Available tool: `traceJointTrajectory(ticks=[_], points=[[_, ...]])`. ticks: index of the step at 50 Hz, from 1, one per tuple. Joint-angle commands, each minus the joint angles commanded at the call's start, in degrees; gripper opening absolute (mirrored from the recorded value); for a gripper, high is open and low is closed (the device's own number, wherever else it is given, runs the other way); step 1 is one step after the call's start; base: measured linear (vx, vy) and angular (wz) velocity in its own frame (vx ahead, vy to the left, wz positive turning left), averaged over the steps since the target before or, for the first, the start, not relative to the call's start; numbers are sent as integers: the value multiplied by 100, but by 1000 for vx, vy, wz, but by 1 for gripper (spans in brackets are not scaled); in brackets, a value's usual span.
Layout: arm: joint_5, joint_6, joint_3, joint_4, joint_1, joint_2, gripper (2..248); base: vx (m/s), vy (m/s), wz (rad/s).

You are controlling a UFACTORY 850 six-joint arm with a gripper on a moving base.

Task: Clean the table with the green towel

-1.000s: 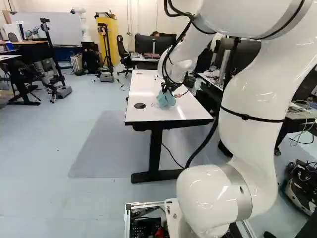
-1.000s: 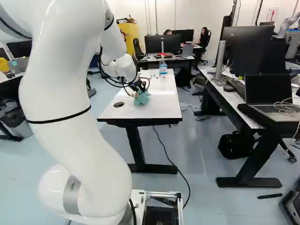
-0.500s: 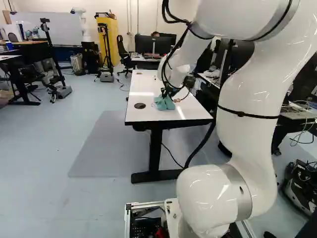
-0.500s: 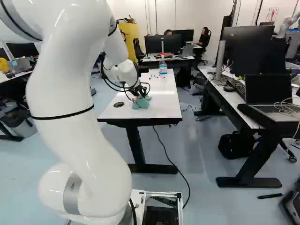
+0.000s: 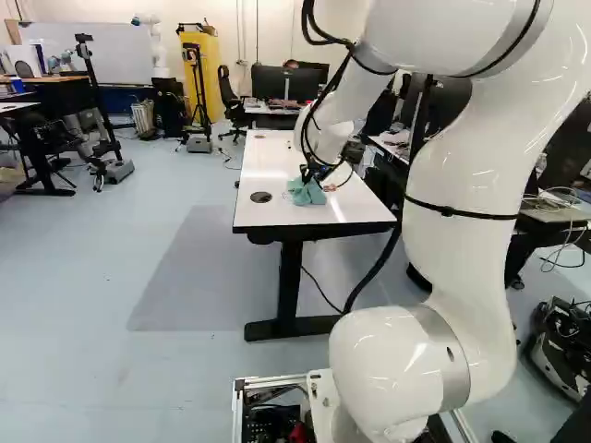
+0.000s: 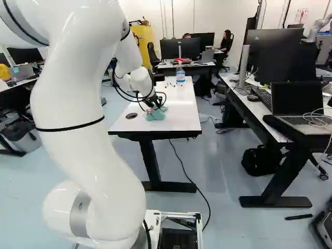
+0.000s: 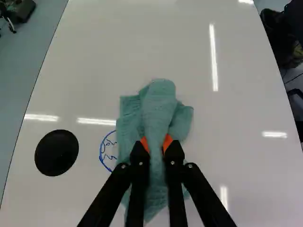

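In the left base view, the arm (image 5: 331,129) reaches lower than it did a second ago, and the green towel (image 5: 307,192), which stood taller under the gripper, now sits squashed onto the white table (image 5: 268,214). Since half a second ago little has shifted, and the base has not moved.

The right base view agrees: the towel is bunched low on the near part of the tabletop, well apart from the bottle (image 6: 180,74) and the small dark bits (image 6: 171,84) farther along.

In the wrist view, the gripper (image 7: 156,143) pinches a raised fold of towel between its orange pads, the rest flaring out around them. Blue pen marks (image 7: 110,156) show right beside the cloth, between it and the black disc (image 7: 56,152). With towel on table, wiping looks ready to begin; the stroke should go sideways over the ink, pressed enough that the bunched cloth doesn't skip past it.
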Motion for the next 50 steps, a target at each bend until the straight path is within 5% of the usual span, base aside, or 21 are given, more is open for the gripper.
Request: traceJointTrajectory(ticks=[50], points=[[-381, 0, 0, 0, 0, 0, 47, 0, 0, 0]])
